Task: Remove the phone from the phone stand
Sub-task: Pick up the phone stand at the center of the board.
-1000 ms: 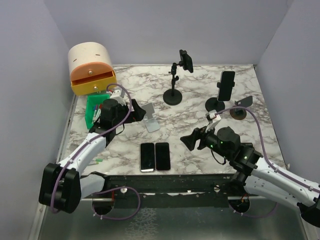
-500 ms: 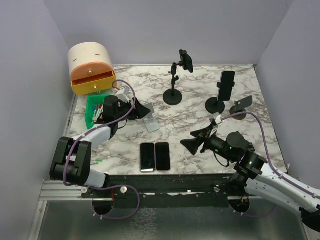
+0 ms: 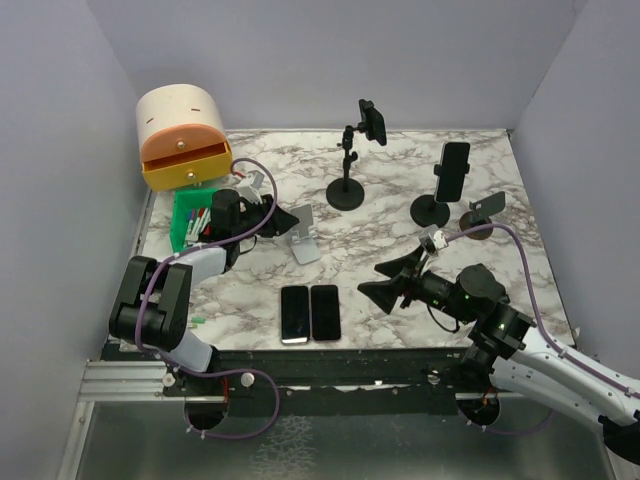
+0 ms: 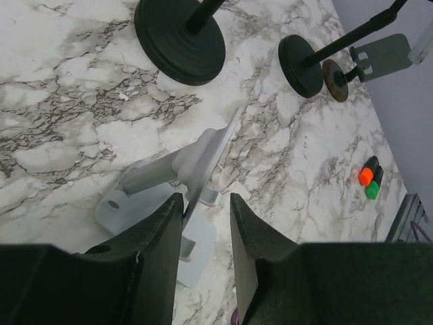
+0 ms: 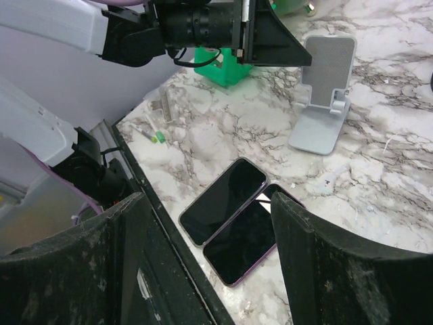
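Observation:
One dark phone (image 3: pixel 453 170) stands upright in a black stand at the back right. The clamp on a tall black stand (image 3: pixel 347 190) is empty. Two phones (image 3: pixel 295 313) (image 3: pixel 325 312) lie flat side by side near the front edge, also in the right wrist view (image 5: pixel 223 200) (image 5: pixel 247 240). The silver folding stand (image 3: pixel 300 232) (image 4: pixel 203 152) (image 5: pixel 325 88) is empty. My left gripper (image 3: pixel 275 217) (image 4: pixel 206 203) is at this stand, jaws narrowed with a gap, the plate's edge against the left finger. My right gripper (image 3: pixel 385 282) (image 5: pixel 206 203) hovers open over the flat phones.
A cream and orange box (image 3: pixel 183 135) and a green bin of pens (image 3: pixel 188 220) stand at the back left. A small round-based holder (image 3: pixel 482 215) (image 4: pixel 335 78) is at the right. Orange and green markers (image 4: pixel 369 181) lie in the left wrist view. Table walls close in on both sides.
My left gripper has moved up to the silver stand and its jaws have narrowed a lot. The right gripper shifted slightly forward and higher, jaws unchanged.

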Robot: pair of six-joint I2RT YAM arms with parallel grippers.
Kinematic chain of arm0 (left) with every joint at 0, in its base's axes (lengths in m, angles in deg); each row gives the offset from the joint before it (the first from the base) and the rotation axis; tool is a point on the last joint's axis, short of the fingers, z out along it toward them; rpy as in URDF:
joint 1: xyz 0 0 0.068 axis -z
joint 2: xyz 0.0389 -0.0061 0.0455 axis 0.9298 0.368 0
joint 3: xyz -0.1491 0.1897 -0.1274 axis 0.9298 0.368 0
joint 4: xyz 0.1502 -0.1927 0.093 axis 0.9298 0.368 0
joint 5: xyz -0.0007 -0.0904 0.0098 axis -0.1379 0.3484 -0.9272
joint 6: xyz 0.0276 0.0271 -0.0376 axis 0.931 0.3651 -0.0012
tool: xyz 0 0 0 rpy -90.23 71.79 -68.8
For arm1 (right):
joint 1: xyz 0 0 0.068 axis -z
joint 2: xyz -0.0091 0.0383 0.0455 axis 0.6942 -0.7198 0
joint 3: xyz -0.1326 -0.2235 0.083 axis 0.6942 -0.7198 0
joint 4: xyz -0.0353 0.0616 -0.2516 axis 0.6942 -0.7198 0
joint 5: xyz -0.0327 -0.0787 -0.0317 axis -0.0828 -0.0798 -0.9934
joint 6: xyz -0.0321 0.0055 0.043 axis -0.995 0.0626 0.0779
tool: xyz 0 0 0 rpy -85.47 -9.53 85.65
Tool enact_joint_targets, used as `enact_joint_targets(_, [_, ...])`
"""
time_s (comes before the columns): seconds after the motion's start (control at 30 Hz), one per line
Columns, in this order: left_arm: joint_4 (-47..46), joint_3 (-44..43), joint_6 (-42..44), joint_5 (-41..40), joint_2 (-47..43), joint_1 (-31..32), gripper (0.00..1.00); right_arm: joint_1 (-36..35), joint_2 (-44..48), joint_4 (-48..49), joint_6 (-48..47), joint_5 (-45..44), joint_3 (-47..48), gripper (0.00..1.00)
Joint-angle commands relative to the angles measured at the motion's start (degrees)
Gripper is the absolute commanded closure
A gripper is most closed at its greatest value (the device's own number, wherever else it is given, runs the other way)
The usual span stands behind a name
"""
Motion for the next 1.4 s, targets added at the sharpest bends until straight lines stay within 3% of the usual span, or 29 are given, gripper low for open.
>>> enact_joint_targets(0.0, [-3.44,-0.46,0.89,3.51,0.67,-0.06,0.62,-0.04,0.09,1.84,0.83,2.01,0.91,0.23])
enact_joint_targets(0.13, [-3.76,-0.55,0.78,4.18,1.77,-0.05,0.56,0.00,-0.56,1.97,1.01,1.95,0.87,0.23])
enact_joint_targets(0.27, [-4.76,-0.48,0.38,5.24,2.75,-0.06,0.60,-0.07,-0.58,2.07,1.17,2.01,0.92,0.23])
enact_joint_targets(0.63, [-7.67,1.46,-0.60,5.71,-1.90,-0.03,1.00,-0.03,0.40,1.43,2.32,-1.18,0.94,0.22])
enact_joint_targets(0.9, [-8.63,2.64,-0.69,8.01,-8.48,2.25,1.00,-0.08,-1.74,-5.00,-3.80,1.80,7.19,0.17])
enact_joint_targets(1.1, [-8.55,4.22,2.96,11.91,-18.15,9.35,1.00,-0.08,-6.89,-16.55,-10.32,6.84,18.70,0.16])
enact_joint_targets(1.37, [-10.55,6.24,8.44,19.08,-26.15,18.12,1.00,-0.01,-5.71,-22.25,-14.96,5.66,22.18,0.16])
